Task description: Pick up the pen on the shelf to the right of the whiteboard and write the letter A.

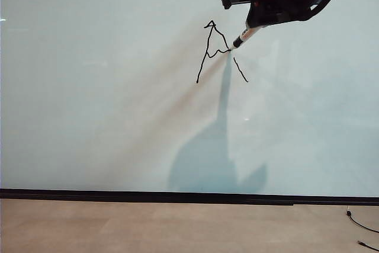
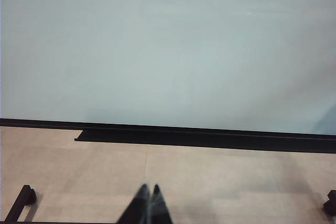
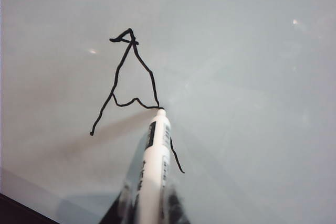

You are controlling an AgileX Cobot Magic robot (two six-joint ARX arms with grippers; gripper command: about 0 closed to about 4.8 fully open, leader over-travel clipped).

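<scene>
The whiteboard [image 1: 106, 99] fills most of the exterior view. On it stands the letter A [image 1: 214, 48], thin and shaky, with a wavy crossbar and a gap in its right leg. My right gripper [image 1: 260, 19] hangs at the upper right, shut on the pen [image 1: 244, 35], a slim white marker. The pen's black tip touches the board at the crossbar's right end. In the right wrist view the pen [image 3: 155, 171] runs out between the jaws of the right gripper [image 3: 149, 208] to the letter A [image 3: 131, 85]. My left gripper [image 2: 148, 190] is shut and holds nothing, low before the board's bottom edge.
A thin black bottom edge [image 1: 177, 196] runs under the board, with pale wood floor [image 1: 148, 226] below. A black cable [image 1: 362, 226] lies at the lower right. In the left wrist view a black ledge [image 2: 210, 138] sits under the board, and black frame feet [image 2: 21, 203] stand at the sides.
</scene>
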